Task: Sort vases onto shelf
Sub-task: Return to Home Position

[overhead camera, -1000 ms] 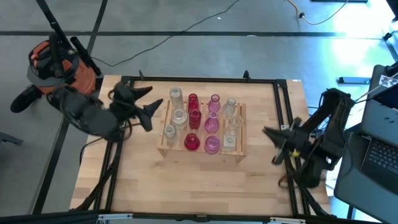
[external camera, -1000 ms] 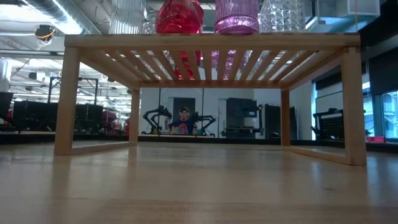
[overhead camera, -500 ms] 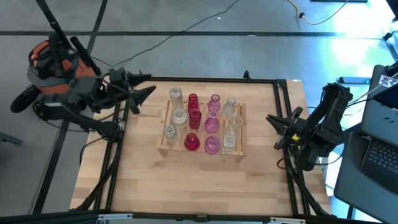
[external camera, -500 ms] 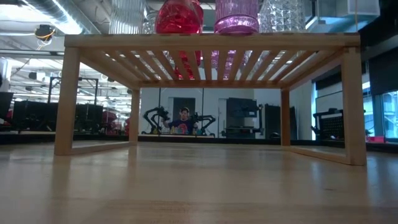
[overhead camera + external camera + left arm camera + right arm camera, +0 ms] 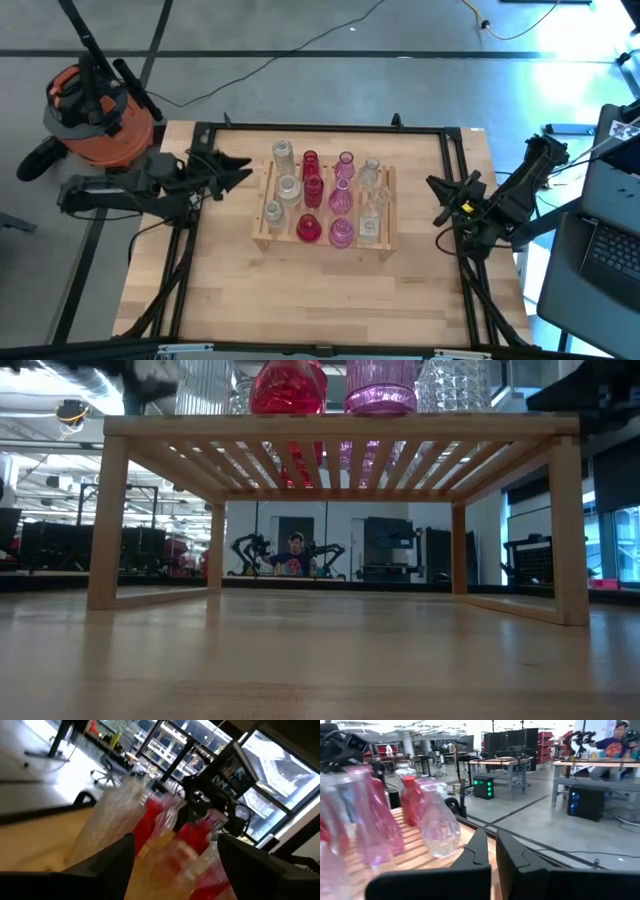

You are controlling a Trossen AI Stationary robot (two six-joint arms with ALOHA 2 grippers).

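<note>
Several clear, pink and red vases (image 5: 325, 195) stand upright in rows on the slatted shelf (image 5: 322, 249) at the table's middle. The low view shows their bases (image 5: 288, 388) on the shelf top (image 5: 340, 425). My left gripper (image 5: 240, 172) hovers open just left of the shelf, pointing at it. Its wrist view shows blurred red and clear vases (image 5: 150, 820) ahead of the gripper (image 5: 175, 870). My right gripper (image 5: 438, 198) is shut and empty, right of the shelf. Its wrist view shows a clear vase (image 5: 437, 822) and a red vase (image 5: 410, 800) beyond the gripper (image 5: 493, 851).
An orange and grey vacuum (image 5: 90, 105) stands on the floor off the table's far left corner. A laptop (image 5: 605, 250) sits off the right edge. Bare wooden tabletop (image 5: 320, 300) lies on the near side of the shelf. A person (image 5: 295, 555) sits far behind the table.
My left arm has swung toward the far edge and back, and now lies stretched out low at the table's left edge, its gripper still left of the shelf. My right gripper has moved toward the far edge. The vases have stayed put.
</note>
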